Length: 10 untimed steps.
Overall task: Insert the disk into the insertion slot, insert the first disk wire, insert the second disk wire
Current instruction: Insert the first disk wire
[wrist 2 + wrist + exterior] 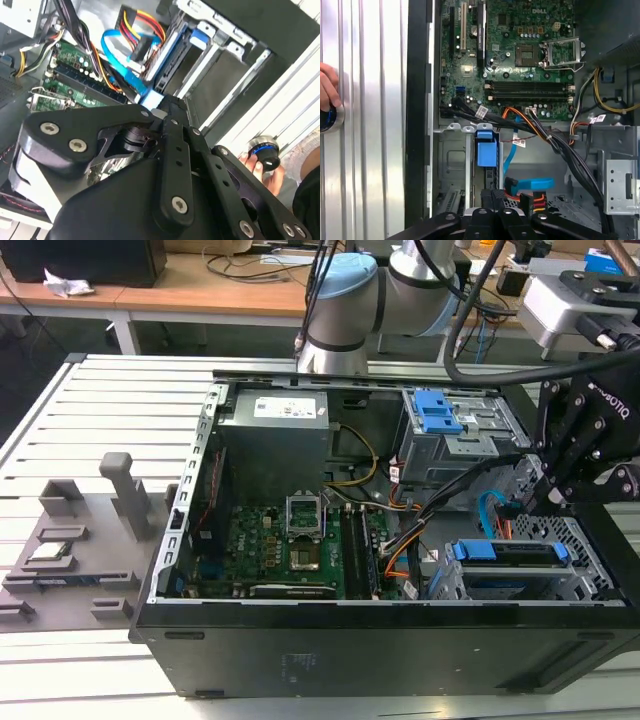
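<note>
You find the disk (510, 552) inside the insertion slot (582, 540), at the exterior view's right of the motherboard (290, 540); the tool (523, 504) hangs on that same side, higher up.

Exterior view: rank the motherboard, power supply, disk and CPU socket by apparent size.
1. Motherboard
2. Power supply: nearly as large and farther from the camera, so its place against the motherboard is unsure
3. Disk: only partly showing
4. CPU socket: clearly smallest
</note>
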{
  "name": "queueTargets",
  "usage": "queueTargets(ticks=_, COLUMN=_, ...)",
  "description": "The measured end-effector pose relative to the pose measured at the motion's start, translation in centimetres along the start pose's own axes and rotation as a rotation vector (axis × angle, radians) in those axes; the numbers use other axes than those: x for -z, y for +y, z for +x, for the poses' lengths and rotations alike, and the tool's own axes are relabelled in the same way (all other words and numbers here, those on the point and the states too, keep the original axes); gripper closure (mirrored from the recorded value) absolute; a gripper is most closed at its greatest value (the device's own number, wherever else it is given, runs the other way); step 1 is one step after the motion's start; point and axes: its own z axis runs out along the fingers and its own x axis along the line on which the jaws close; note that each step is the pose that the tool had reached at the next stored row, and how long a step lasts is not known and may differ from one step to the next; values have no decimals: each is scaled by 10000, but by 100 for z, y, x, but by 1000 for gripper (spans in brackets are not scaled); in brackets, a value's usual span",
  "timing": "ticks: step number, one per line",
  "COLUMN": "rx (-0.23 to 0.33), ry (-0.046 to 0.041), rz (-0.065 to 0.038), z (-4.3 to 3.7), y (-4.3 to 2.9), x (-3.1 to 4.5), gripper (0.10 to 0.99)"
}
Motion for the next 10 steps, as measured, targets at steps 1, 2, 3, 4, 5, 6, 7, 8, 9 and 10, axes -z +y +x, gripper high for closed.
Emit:
queueTargets(ticks=1, rx=-3, ry=41, rz=0, z=-38, y=-36, x=-16, gripper=980)
queueTargets(ticks=2, rx=-4, ry=78, rz=2, z=-80, y=-58, x=-43, gripper=980)
queueTargets(ticks=3, rx=-5, ry=107, rz=2, z=-117, y=-80, x=-62, gripper=980)
queueTargets(ticks=4, rx=-6, ry=141, rz=2, z=-178, y=-110, x=-91, gripper=980)
queueTargets(ticks=5, rx=-7, ry=160, rz=2, z=-211, y=-127, x=-110, gripper=980)
queueTargets(ticks=6, rx=-7, ry=174, rz=2, z=-242, y=-147, x=-131, gripper=980)
queueTargets(ticks=7, rx=-8, ry=183, rz=1, z=-264, y=-159, x=-147, gripper=980)
queueTargets(ticks=8, rx=-9, ry=196, rz=1, z=-285, y=-171, x=-160, gripper=980)
queueTargets(ticks=9, rx=-9, ry=209, rz=1, z=-308, y=-183, x=-176, gripper=980)
queueTargets(ticks=10, rx=-9, ry=218, rz=1, z=-329, y=-190, x=-191, gripper=980)
